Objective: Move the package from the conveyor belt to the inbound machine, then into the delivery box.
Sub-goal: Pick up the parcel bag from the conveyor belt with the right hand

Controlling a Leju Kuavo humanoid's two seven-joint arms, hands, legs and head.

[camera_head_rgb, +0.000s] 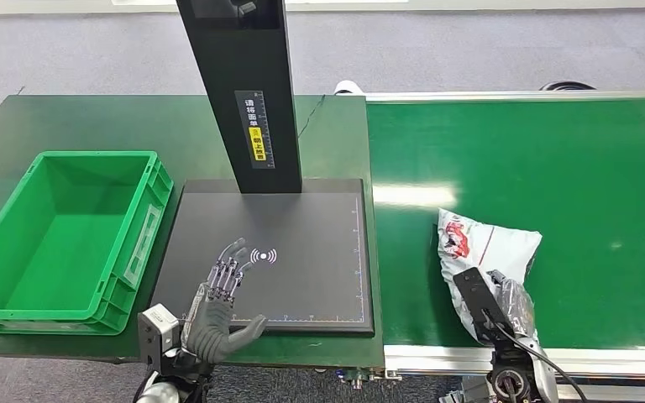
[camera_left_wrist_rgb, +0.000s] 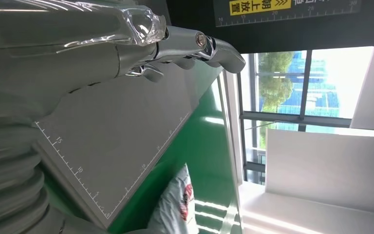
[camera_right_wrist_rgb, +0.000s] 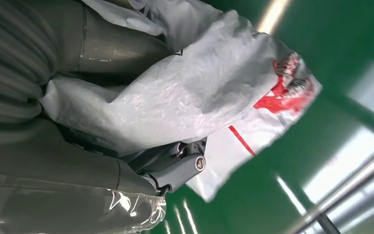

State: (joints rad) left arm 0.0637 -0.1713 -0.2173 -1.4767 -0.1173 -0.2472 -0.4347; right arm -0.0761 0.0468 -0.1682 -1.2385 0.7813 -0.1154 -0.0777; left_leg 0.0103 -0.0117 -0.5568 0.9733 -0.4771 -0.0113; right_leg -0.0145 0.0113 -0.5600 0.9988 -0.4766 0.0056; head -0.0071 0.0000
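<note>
One package (camera_head_rgb: pixel 491 248), a white plastic bag with red print too crumpled to read, is held up above the green belt (camera_head_rgb: pixel 571 168) near its front edge, right of the machine. The right hand (camera_head_rgb: pixel 504 311) is at the package's near end; in the right wrist view the bag (camera_right_wrist_rgb: pixel 185 92) drapes over the hand (camera_right_wrist_rgb: pixel 175 168), with fingers (camera_right_wrist_rgb: pixel 187 168) below the plastic and grey parts of the hand above it, so it holds the package. One machine stands on the dark green desk (camera_head_rgb: pixel 92 122): a flat black plate (camera_head_rgb: pixel 302 227) with ruler marks along two edges and a white wireless symbol (camera_head_rgb: pixel 263 256), and one black column (camera_head_rgb: pixel 239 92) rising from its back. The column carries one label (camera_head_rgb: pixel 255 130) with white Chinese characters, a yellow patch and a scale; I cannot make out the words with confidence. The left hand (camera_head_rgb: pixel 222 298) hovers over the plate's near left part, fingers spread and straight, holding nothing. The left wrist view shows the plate's scale numbers 5, 10 and 15 (camera_left_wrist_rgb: pixel 78 170). One green box (camera_head_rgb: pixel 17 243) sits left of the plate, just beside it.
</note>
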